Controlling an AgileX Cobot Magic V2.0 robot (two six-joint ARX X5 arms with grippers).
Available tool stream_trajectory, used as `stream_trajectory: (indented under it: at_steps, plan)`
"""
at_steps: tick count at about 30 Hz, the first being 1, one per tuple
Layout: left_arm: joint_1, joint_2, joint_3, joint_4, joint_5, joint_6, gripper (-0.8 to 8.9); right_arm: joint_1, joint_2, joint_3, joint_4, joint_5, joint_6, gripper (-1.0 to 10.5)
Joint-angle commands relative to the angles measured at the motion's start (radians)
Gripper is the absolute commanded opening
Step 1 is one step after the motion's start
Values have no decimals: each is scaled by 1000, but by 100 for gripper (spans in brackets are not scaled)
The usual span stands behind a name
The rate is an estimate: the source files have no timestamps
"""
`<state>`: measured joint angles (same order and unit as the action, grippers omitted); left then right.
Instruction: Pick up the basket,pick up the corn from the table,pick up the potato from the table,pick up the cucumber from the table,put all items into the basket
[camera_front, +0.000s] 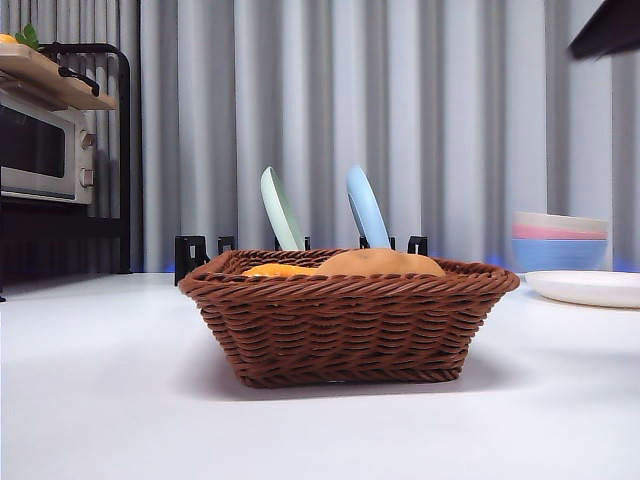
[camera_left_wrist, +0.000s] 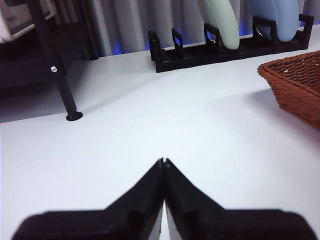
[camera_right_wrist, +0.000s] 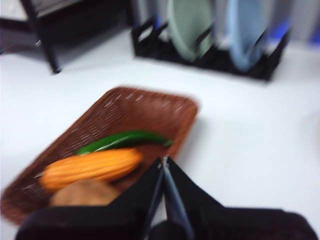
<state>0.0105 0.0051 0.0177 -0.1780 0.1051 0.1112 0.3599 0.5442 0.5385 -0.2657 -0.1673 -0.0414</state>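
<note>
The brown wicker basket (camera_front: 345, 320) stands on the white table (camera_front: 100, 400) in the middle of the front view. Inside it lie the orange corn (camera_right_wrist: 90, 167), the tan potato (camera_right_wrist: 85, 194) and the dark-green cucumber (camera_right_wrist: 122, 141); the front view shows only the potato (camera_front: 385, 263) and a bit of corn (camera_front: 275, 270) above the rim. My right gripper (camera_right_wrist: 164, 162) is shut and empty, raised high to the right of the basket (camera_right_wrist: 145, 112). My left gripper (camera_left_wrist: 163, 162) is shut and empty over bare table, with the basket's corner (camera_left_wrist: 297, 82) off to its side.
A black rack (camera_front: 195, 255) behind the basket holds a green plate (camera_front: 280, 210) and a blue plate (camera_front: 367, 208). Stacked bowls (camera_front: 560, 240) and a white plate (camera_front: 590, 287) sit at the right. A microwave (camera_front: 45, 150) on a black stand is at the far left.
</note>
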Motion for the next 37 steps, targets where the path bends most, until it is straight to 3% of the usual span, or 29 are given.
stream_trajectory:
  at_steps: [1,7,13,16,22,25,37]
  plan:
    - [2,-3,-14,2,1,-7,-1,-87,-85,-68,1,-47,-106,2]
    - [2,-3,-14,2,1,-7,-1,-266,-311,-281,184,-67,-101,2]
    - [2,-3,-14,2,0,-7,-1,-345,-465,-470,272,-66,-43,2]
    - [2,-3,-14,2,0,-7,-1,-363,-521,-531,270,-66,-2,2]
    - [2,-3,-14,3,1,-7,-1,-372,-543,-533,116,-64,37,2]
    - [2,-3,-14,3,0,-7,-1,-372,-531,-531,101,-65,101,2]
    - [2,-3,-14,3,0,-7,-1,-372,-500,-531,100,-63,103,2]
